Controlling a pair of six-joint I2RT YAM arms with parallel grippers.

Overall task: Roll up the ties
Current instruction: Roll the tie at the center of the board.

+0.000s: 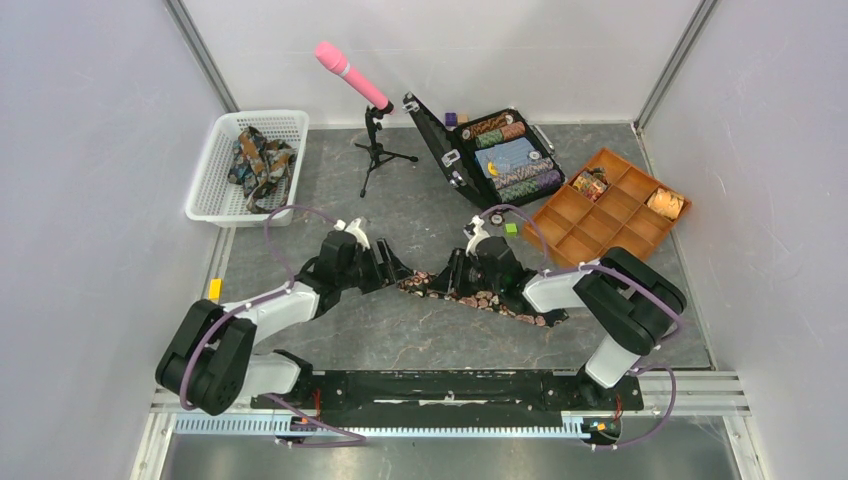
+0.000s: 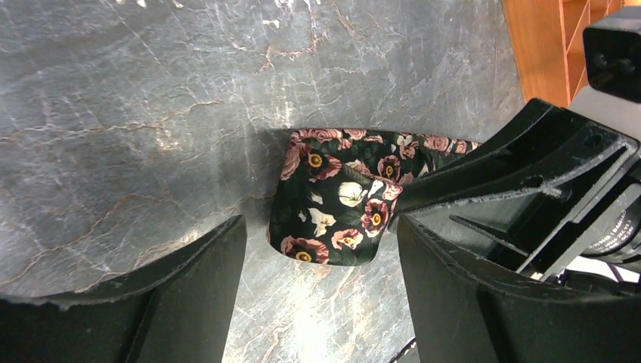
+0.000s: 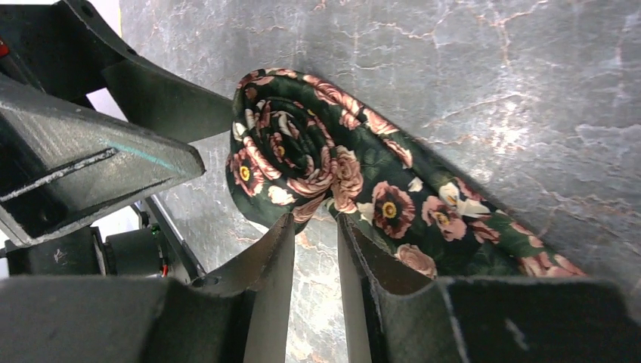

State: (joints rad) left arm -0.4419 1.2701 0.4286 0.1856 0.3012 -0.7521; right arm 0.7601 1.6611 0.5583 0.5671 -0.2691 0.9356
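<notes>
Grippers: left gripper (image 2: 321,223) and right gripper (image 3: 316,221) meet nose to nose at mid-table.
Surroundings: white basket (image 1: 215,165) of loose ties (image 1: 258,160) far left; pink microphone (image 1: 352,73) on a tripod (image 1: 375,155), open poker-chip case (image 1: 505,155) and orange compartment tray (image 1: 600,215) behind.
In the way: each gripper crowds the other's wrist view.
Tie: dark floral tie (image 3: 302,159), one end coiled, the rest trailing flat on the marbled table (image 1: 400,340) under the right arm.
Left jaws: wide apart, straddling the coil, released.
Right jaws: nearly closed, tips against the coil's edge; pinching or not, cannot tell.
</notes>
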